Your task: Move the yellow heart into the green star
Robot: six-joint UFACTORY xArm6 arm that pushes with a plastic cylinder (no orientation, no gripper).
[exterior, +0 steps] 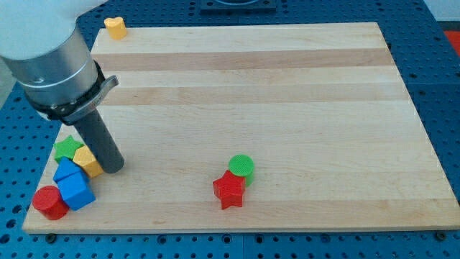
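Yellow heart (114,27) sits at surface (287,108) top-left corner, well apart from green star (68,148) at lower left. My tip (113,169) rests just beside yellow block (88,161), near star. No claw fitted; rod holds nothing.

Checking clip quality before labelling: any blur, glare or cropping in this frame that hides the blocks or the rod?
Camera view: even, soft lighting, no glare on the board. Blocks look sharp; the yellow heart and green star are readable. The arm body is cropped at the view's top left. My tip sits beside the yellow block.
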